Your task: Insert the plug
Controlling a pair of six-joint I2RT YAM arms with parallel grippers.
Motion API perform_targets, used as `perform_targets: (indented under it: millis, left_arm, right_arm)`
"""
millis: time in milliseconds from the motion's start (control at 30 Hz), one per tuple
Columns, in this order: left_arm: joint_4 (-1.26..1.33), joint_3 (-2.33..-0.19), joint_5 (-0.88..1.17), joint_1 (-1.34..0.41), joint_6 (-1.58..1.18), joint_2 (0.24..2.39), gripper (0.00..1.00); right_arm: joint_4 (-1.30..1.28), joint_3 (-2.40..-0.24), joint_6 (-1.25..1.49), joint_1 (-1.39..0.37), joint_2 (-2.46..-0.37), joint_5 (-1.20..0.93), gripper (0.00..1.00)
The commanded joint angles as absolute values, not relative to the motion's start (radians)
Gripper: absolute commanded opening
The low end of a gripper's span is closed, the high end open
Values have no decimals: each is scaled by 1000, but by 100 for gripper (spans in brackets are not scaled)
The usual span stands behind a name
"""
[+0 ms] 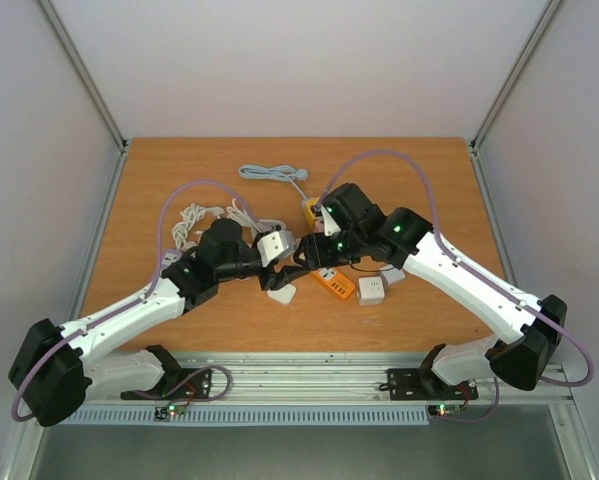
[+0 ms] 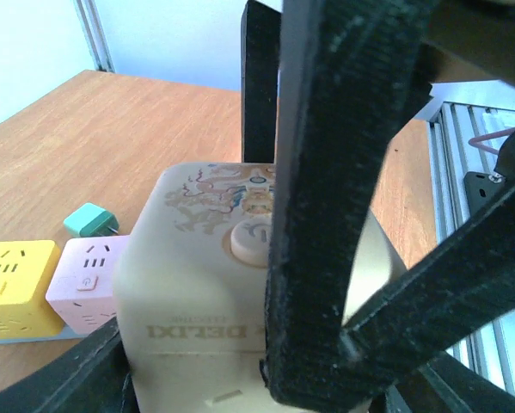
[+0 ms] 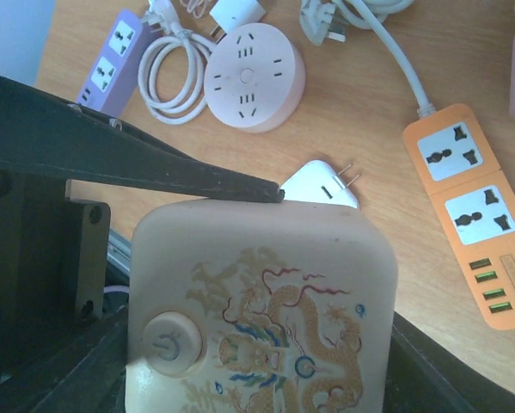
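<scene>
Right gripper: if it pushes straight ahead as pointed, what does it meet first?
The cream dragon-print cube, directly in front of it. Beyond that, probably the white two-pin plug, though depth is unclear.

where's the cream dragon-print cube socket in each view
Top external: the cream cube socket sits just left of centre, between the two arms' tips.
Left wrist: it fills the lower centre.
Right wrist: bottom centre.
Shared landmark: its round power button shows in both wrist views; the orange power strip links top and right wrist.
</scene>
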State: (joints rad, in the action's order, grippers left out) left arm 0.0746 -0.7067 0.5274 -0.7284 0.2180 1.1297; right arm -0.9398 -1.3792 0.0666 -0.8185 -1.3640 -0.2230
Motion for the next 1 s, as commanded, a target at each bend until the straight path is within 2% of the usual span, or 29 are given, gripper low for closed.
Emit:
perform_targets:
  millis: [0,200,433,533,600,733,833,967]
  left_arm:
    - [199,-719,553,-732,208,1080,44]
    - [207,-713,531,-733,167,1077,57]
    - [215,-707,543,-732,129,1090,64]
    - [218,-707,566,-732,114,1098,62]
    - [213,-711,578,-732,117,1104,52]
    - [212,-712,595,-732,132,1102,38]
    - [220,-713,597,-732,148,1094,36]
    - [212,-719,591,-732,167,1091,36]
  right_arm:
    - [-912,-1358,115,-824,-1320,-150,56]
    - [-885,-1356,124,-808,-1258,-194,52]
    - [-882,-1368,107,-765,-1241,-327,49]
    - [-881,-1373,113,-754,-1241,-360,51]
    - [-879,-1375,123,-753,-1241,-375,54]
    - [-894,-1377,139,-754,-1259,-372,70]
    - [-931,-1373,140,-754,-1283,-310,77]
    - [-968,-1374,140,-755,-1323,-277,77]
